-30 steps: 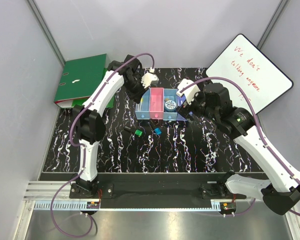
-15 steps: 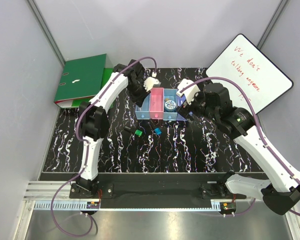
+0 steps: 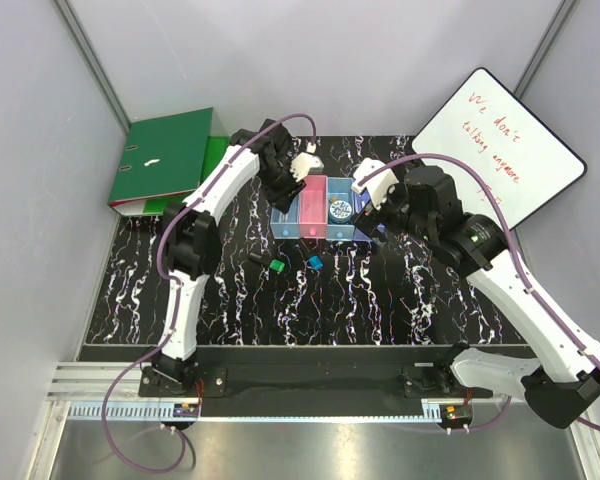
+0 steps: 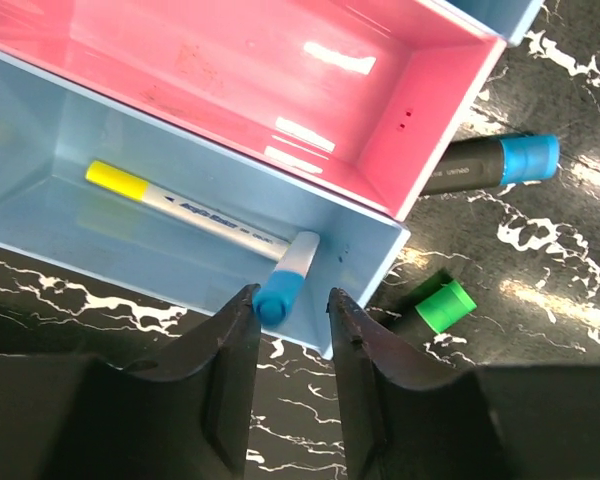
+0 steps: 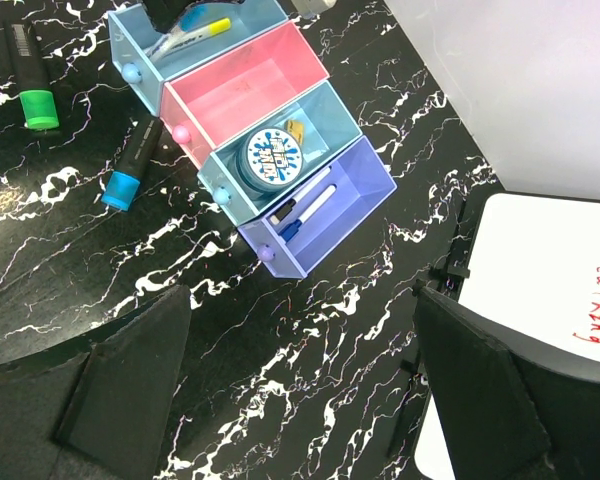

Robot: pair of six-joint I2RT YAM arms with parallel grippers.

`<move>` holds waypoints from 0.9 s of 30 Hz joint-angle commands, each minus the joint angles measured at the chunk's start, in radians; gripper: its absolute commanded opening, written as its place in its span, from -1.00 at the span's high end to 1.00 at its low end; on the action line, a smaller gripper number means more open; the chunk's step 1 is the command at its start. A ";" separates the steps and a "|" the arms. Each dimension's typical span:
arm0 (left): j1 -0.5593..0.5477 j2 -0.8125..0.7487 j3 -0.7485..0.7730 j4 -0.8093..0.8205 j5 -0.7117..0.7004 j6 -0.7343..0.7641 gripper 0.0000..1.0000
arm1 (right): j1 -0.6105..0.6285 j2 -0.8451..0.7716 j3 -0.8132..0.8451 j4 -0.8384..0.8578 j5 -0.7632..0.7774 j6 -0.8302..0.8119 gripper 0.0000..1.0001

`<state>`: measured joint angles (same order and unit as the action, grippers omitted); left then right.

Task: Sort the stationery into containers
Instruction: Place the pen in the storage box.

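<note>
The containers (image 5: 332,207) are four joined bins: light blue (image 4: 40,190), pink (image 4: 435,110), blue, purple. A yellow-capped marker (image 4: 170,200) lies in the light blue bin. A white marker with a blue cap (image 4: 280,290) leans over that bin's end wall, its cap between the fingers of my left gripper (image 4: 291,297). The jaws stand slightly apart, with a gap on the cap's right side. A round tin with a blue-and-white lid sits in the blue bin and two markers (image 5: 305,208) lie in the purple one. My right gripper (image 5: 298,300) hangs wide open over the mat beside the purple bin, holding nothing.
On the mat near the bins lie a black marker with a blue cap (image 4: 490,165) and one with a green cap (image 4: 442,305). Green ring binders (image 3: 165,160) sit at the back left. A whiteboard (image 3: 500,145) leans at the back right.
My left arm came down over the light blue bin and its jaws have parted from the blue-capped marker. The right arm has not moved.
</note>
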<state>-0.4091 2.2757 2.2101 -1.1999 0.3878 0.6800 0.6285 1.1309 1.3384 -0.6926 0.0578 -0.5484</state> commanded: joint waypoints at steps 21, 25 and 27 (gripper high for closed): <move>-0.046 -0.490 -0.422 0.267 -0.004 0.269 0.26 | 0.008 0.055 -0.038 -0.090 -0.263 0.111 -1.00; -0.086 -0.611 -0.732 0.276 -0.069 0.499 0.28 | 0.008 0.063 -0.038 -0.041 -0.202 0.064 -0.99; -0.114 -0.631 -0.803 0.276 -0.102 0.583 0.31 | 0.008 0.064 -0.019 -0.041 -0.176 0.045 -0.99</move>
<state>-0.4778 1.6535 1.5711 -0.9291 0.3481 0.9997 0.6300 1.1999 1.2934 -0.7567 -0.1337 -0.4732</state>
